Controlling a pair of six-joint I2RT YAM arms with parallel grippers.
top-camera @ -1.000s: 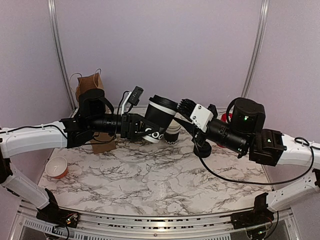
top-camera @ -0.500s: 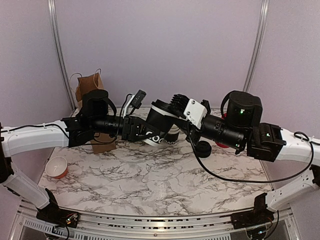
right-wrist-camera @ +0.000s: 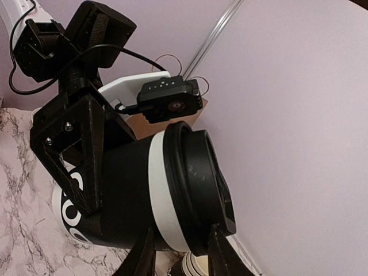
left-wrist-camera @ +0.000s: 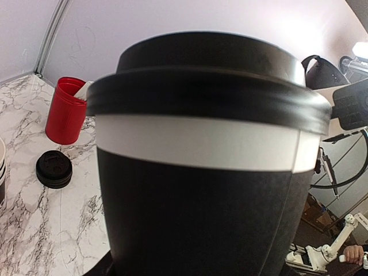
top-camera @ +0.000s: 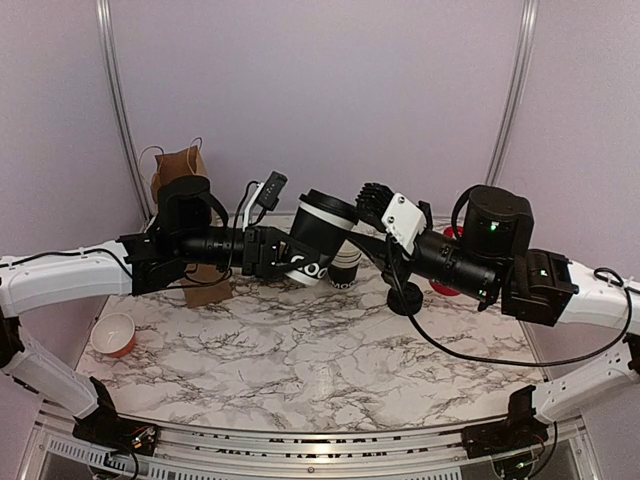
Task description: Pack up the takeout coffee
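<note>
The takeout coffee [top-camera: 318,240] is held in the air above the marbled surface [top-camera: 300,350], gripped around its black body by the left end effector [top-camera: 285,258], whose fingers are pressed against the cup wall on both sides. The cup is tilted, with its base towards the left arm and its black lid [top-camera: 328,206] pointing up and towards the right arm. The lid is seated on the white rim. The right end effector [top-camera: 368,198] is positioned just beside the lid. In the right wrist view its two fingers [right-wrist-camera: 144,253] are seen apart on either side of the lid's edge, but it cannot be told whether the lid is pinched or merely straddled. Beneath the held cup, a nested stack of lidless cups [top-camera: 346,268] and a loose black lid [top-camera: 404,299] are seen on the surface. A brown paper bag [top-camera: 180,172] stands at the far left, and a red cup [left-wrist-camera: 66,112] with white packets stands on the surface just beyond the loose lid.
</note>
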